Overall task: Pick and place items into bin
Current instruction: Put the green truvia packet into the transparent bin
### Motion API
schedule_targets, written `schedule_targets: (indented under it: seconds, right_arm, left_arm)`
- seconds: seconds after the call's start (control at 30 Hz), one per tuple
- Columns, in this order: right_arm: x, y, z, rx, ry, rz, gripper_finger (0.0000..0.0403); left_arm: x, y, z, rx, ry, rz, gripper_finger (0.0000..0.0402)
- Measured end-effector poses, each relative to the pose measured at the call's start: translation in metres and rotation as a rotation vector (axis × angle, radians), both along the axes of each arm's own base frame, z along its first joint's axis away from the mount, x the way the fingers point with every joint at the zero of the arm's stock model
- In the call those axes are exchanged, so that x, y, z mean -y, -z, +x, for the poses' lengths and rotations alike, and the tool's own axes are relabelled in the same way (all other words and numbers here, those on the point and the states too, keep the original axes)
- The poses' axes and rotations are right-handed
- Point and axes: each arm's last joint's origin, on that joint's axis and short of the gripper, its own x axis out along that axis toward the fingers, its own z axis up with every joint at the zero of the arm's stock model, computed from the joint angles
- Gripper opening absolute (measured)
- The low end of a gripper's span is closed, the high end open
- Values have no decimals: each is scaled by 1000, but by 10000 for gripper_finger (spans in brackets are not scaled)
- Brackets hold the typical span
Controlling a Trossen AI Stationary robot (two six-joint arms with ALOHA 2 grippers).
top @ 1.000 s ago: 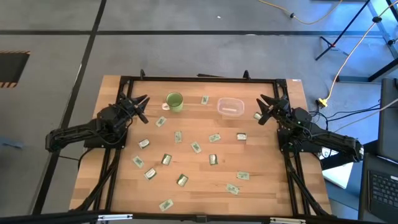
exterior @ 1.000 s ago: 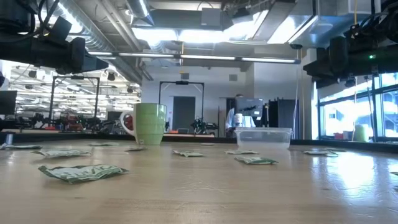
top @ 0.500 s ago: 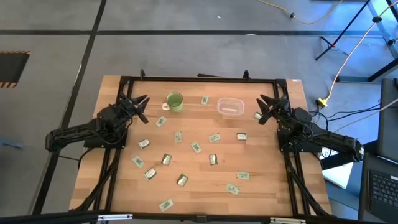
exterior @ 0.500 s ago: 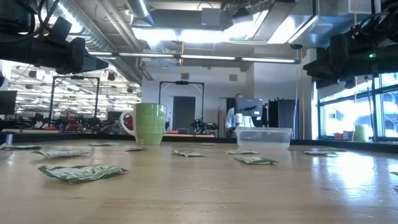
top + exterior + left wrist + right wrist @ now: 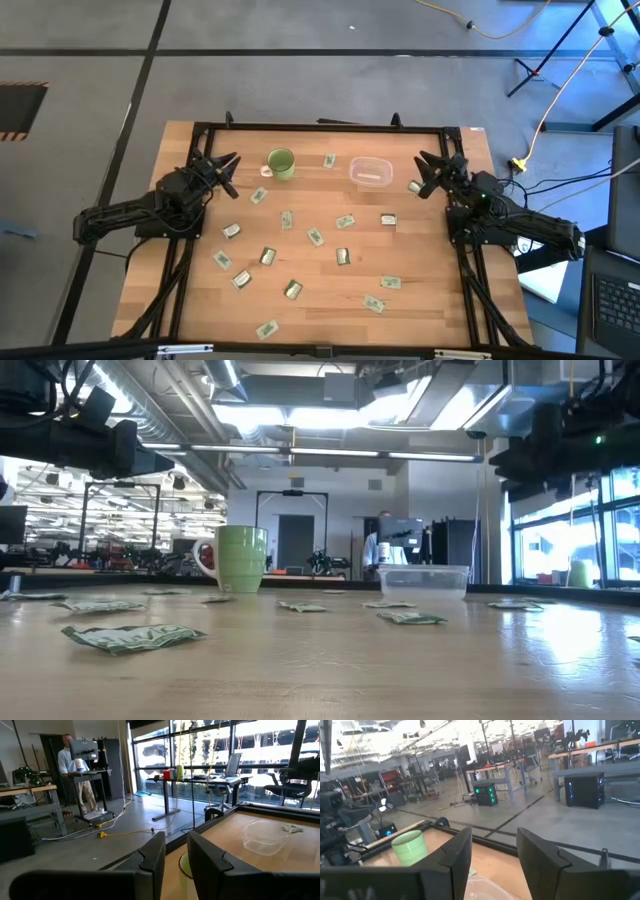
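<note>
Several small pale green and silvery packets (image 5: 315, 237) lie flat and scattered over the wooden table (image 5: 440, 310); the nearest one in the low view is a crumpled packet (image 5: 132, 637). The clear plastic bin (image 5: 370, 171) stands on its base at the far middle, also seen as the bin (image 5: 262, 836). My left gripper (image 5: 225, 168) hovers open above the table's far left, fingers level and nothing between them (image 5: 175, 845). My right gripper (image 5: 428, 172) hovers open at the far right, just right of the bin, with nothing between its fingers (image 5: 494, 840).
A green mug (image 5: 281, 163) stands left of the bin, near my left gripper. A black frame (image 5: 320, 127) runs round the table's edges. One packet (image 5: 414, 186) lies below my right gripper. A person stands at a desk in the room beyond (image 5: 70, 765).
My right gripper has rolled a little about the line it points along, staying in place above the table. Its fingers keep the same gap. The packets, bin and mug lie as before.
</note>
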Motion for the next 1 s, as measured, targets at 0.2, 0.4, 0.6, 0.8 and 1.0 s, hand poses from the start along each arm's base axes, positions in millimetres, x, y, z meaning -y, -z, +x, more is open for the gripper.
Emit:
schedule_targets:
  seconds: [0.2,0.4,0.6,0.8,1.0]
  right_arm:
    - [-1,-42,-3,-122,0,66,159]
    - [3,-73,8,-332,35,335,159]
    - [14,-73,38,-532,161,633,159]
    - [37,-42,65,-707,256,826,159]
    - [63,-17,71,-813,297,958,159]
  left_arm:
    - [0,0,0,-1,1,0,77]
    - [0,0,0,0,1,0,77]
    - [0,-1,0,8,1,2,77]
    - [0,-5,0,58,2,6,77]
    - [0,-6,-1,122,9,-34,77]
